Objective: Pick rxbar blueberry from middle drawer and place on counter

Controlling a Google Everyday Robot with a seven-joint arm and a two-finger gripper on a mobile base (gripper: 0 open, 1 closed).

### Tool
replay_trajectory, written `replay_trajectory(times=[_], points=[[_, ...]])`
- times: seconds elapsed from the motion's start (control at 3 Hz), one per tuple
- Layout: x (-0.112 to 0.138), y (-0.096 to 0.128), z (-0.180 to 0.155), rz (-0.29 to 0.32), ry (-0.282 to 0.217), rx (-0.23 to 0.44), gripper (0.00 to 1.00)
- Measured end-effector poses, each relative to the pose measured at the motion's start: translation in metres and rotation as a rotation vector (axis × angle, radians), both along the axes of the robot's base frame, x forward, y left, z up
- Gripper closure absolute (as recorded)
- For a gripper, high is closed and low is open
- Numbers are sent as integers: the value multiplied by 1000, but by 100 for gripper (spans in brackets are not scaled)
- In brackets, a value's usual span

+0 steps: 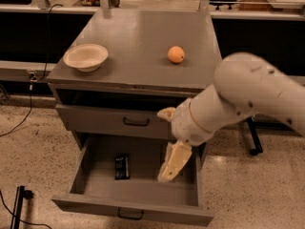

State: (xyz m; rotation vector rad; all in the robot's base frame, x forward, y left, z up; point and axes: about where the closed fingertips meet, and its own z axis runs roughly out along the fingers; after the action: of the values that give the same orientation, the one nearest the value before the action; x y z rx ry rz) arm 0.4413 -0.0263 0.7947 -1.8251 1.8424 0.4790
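Observation:
The rxbar blueberry is a small dark flat bar lying on the bare grey floor of the open middle drawer, left of centre. My gripper hangs from the white arm over the drawer's right half, pointing down, about a hand's width to the right of the bar and not touching it. The counter is the flat grey top of the cabinet above the drawer.
A pale bowl sits at the counter's left front. An orange fruit sits right of centre on the counter. A shut drawer with a dark handle is above the open one. Cables run along the floor at left.

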Motion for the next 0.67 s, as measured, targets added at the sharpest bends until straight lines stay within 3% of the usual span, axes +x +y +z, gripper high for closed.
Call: replay_trajectory(times=[0.33,0.67], points=[[-1,16,-10,27,-60,27,0],[8,19,-36,51,-2,-20,0]])
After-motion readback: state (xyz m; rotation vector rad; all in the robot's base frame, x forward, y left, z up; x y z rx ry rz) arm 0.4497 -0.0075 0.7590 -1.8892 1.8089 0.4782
